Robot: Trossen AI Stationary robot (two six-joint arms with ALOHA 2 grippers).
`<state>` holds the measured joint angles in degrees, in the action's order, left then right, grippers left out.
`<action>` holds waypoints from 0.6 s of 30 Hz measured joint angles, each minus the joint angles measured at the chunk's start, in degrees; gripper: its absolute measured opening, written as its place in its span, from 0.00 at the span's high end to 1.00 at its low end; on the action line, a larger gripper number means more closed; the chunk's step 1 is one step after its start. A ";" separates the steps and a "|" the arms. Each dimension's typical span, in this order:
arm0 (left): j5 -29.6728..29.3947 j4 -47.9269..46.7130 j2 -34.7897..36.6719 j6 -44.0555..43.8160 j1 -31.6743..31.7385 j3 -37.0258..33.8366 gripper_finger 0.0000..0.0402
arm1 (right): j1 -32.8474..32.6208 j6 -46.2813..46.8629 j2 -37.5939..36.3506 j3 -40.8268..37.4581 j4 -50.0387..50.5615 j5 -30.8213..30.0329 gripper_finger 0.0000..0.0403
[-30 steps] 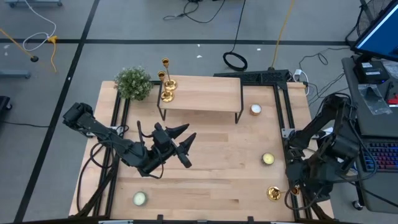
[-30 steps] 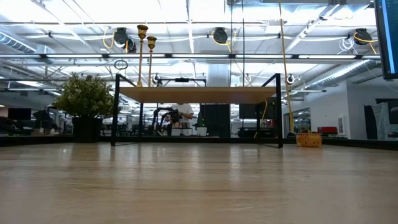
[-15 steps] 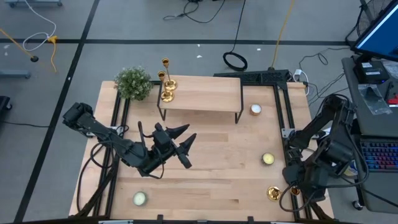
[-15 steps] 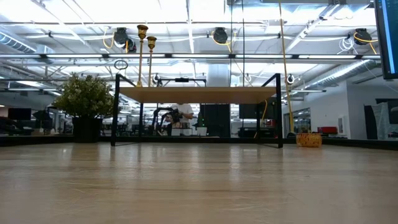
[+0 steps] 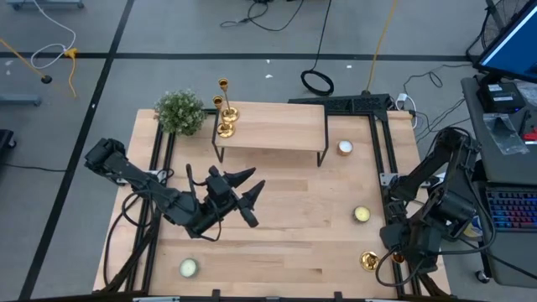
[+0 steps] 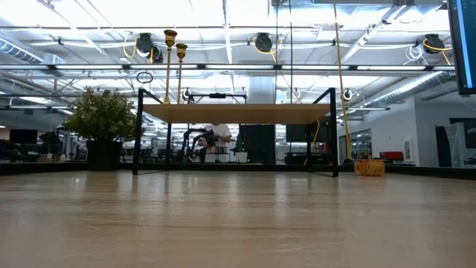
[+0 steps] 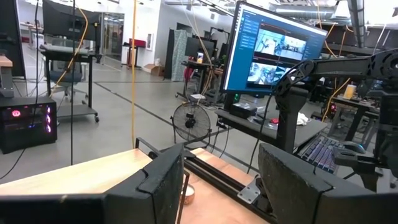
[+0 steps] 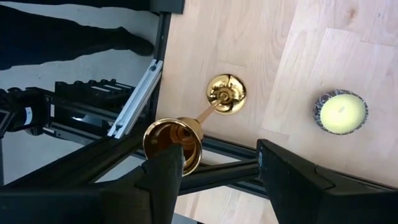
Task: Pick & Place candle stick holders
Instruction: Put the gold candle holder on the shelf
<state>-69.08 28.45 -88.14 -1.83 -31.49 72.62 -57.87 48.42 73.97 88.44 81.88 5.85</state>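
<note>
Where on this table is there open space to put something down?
The small raised shelf is bare apart from two gold candlesticks at its left end. Bare wood also lies between the left gripper and the candles on the table's right. It gets crowded at the near right corner, where the right gripper hangs by the third candlestick.

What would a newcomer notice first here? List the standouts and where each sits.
Two gold candle stick holders stand together at the left end of a small raised wooden shelf at the table's far side, beside a green bushy plant. A third candle stick holder stands at the near right corner, right under the right gripper, whose fingers are spread apart. The left gripper is mid-table, also open and holding nothing.
</note>
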 joint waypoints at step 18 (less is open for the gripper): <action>-0.02 0.00 0.00 0.04 -0.96 0.00 0.48 | 0.00 0.42 -0.04 0.00 -0.21 0.08 0.51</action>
<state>-69.10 28.45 -88.14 -1.78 -32.45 72.62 -57.87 48.84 73.93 88.44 81.67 5.93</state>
